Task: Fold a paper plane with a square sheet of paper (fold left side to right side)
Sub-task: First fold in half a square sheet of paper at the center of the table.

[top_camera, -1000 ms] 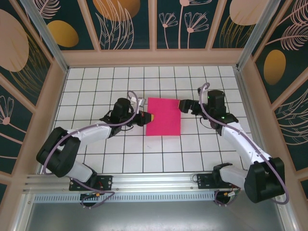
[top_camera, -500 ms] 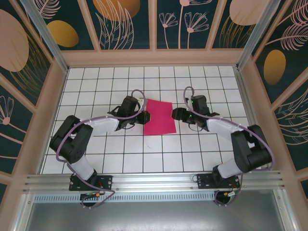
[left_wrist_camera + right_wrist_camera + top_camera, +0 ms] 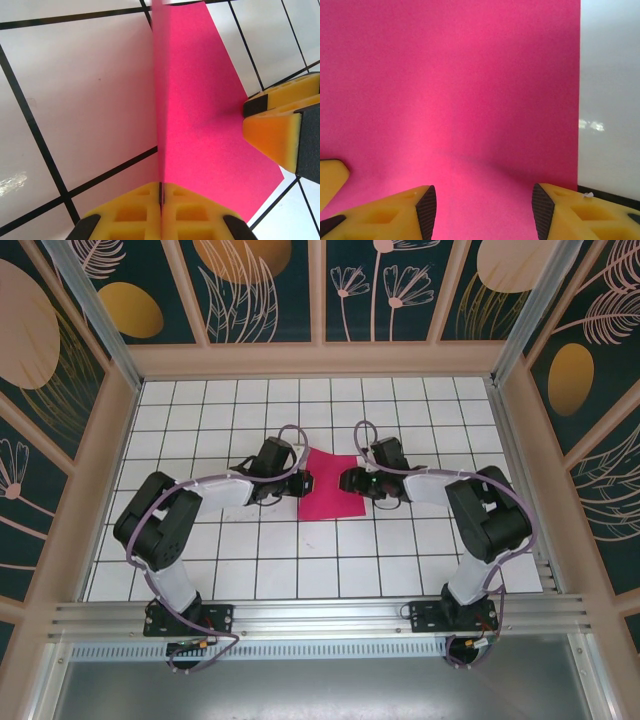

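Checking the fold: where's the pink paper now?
Top view: the pink paper sits centre-frame, between the left pincer gripping its left edge and the right pincer at its right edge.

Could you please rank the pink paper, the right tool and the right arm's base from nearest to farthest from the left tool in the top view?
1. Pink paper: gripped by the left tool.
2. Right tool: at the paper's right edge.
3. Right arm's base: near edge, right side.

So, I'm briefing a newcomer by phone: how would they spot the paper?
Find the white gridded table. At its middle, between the left gripper and right gripper, sits the square sheet of paper. It alone is magenta-pink, left edge pinched up.
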`<move>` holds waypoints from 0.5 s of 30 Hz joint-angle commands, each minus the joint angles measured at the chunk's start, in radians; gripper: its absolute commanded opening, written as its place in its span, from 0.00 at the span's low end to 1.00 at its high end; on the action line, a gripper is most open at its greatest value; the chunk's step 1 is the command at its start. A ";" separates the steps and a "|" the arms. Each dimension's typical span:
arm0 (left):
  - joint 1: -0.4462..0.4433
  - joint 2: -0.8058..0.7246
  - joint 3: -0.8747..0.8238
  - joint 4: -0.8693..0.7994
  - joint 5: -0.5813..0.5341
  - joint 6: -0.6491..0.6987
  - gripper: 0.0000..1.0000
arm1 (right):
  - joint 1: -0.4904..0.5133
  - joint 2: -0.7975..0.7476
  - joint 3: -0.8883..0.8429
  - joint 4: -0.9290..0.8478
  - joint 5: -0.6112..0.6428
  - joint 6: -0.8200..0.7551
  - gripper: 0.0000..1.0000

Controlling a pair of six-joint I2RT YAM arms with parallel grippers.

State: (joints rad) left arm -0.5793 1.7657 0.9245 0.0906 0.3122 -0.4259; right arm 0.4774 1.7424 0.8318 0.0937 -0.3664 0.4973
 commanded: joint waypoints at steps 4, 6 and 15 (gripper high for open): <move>0.006 0.015 0.074 -0.029 0.066 -0.055 0.20 | 0.025 0.026 0.010 -0.058 0.043 0.005 0.57; 0.006 0.018 0.091 -0.022 0.103 -0.092 0.27 | 0.026 0.028 0.003 -0.064 0.049 0.006 0.57; 0.006 0.032 0.123 0.027 0.183 -0.173 0.47 | 0.027 0.031 -0.014 -0.067 0.067 0.004 0.57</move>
State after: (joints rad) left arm -0.5793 1.7741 1.0245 0.0807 0.4412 -0.5594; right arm 0.4931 1.7473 0.8356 0.0906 -0.3302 0.4973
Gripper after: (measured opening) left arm 0.465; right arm 0.568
